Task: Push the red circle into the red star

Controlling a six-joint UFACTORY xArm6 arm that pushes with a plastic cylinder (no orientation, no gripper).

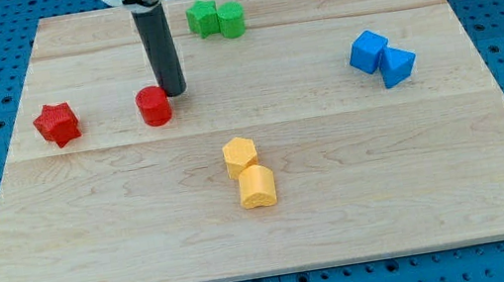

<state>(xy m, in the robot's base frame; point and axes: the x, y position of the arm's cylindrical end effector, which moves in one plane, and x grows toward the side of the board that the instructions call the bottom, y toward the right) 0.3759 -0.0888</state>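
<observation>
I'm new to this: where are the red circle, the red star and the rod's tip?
red circle [155,106], camera view, its top face.
red star [56,124], camera view, its centre.
my tip [174,92], camera view, the rod's very end, beside the circle.

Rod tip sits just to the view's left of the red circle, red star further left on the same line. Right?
Not quite. In the camera view my tip sits just to the view's right of the red circle, slightly toward the view's top, not to its left. The rest holds: the red star lies further to the view's left, roughly level with the circle.
</observation>
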